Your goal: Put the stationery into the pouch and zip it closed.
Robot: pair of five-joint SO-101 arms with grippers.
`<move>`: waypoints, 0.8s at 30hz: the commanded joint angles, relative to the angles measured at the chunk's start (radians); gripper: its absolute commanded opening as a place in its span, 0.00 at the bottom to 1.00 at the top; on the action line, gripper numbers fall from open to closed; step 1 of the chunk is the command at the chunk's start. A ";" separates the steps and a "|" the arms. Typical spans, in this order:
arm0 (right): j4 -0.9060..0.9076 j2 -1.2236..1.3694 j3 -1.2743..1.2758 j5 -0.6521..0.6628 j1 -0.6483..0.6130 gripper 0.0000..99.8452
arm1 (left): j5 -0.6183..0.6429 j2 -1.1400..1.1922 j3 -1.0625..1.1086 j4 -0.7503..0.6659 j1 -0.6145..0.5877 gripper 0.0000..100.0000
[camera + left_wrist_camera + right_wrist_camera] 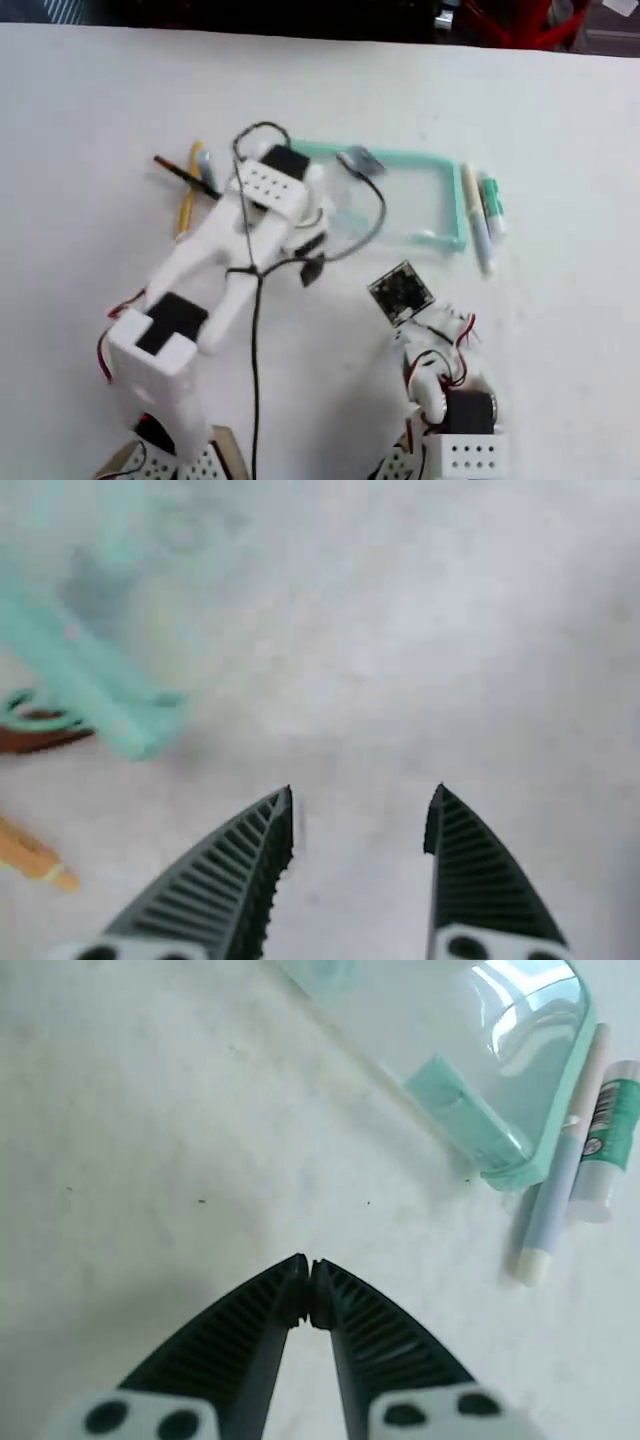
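- The pouch [410, 200] lies flat at 12 o'clock from the table's middle. It is a clear, glossy plastic rectangle with rounded corners and a mint-green border.
- Just beside its 3 o'clock edge lie a slim white pen [476, 215] and a stubby green-labelled marker [492, 208].
- At its 9 o'clock, a yellow pencil [187, 205] crosses a dark red pen [175, 170].
- The left gripper [362, 798] hangs near the pouch's corner, its ribbed black jaws moderately apart and holding nothing.
- The right gripper [310, 1278] sits at the pouch's 6 o'clock with its tips touching.
- The table [560, 110] is matte white.

White flat table [560, 330] is carrying a clear plastic pouch with mint-green trim [415, 205]. Slim white pen [476, 222] and green-white marker [492, 208] are lying just beside one end, yellow pencil [188, 205] and dark-red pen [180, 172] crossing near the other.
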 commanded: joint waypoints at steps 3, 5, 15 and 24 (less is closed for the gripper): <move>0.005 -0.005 0.008 0.009 0.004 0.02 | 0.644 -0.007 0.002 -0.080 -0.062 0.29; 0.005 -0.005 0.008 0.009 0.004 0.02 | 0.852 0.002 0.002 -0.087 -0.061 0.32; 0.005 -0.005 0.008 0.009 0.004 0.02 | 1.218 0.004 0.012 -0.144 -0.058 0.35; 0.007 -0.005 0.008 0.009 0.004 0.02 | 1.307 0.168 0.009 -0.296 -0.096 0.35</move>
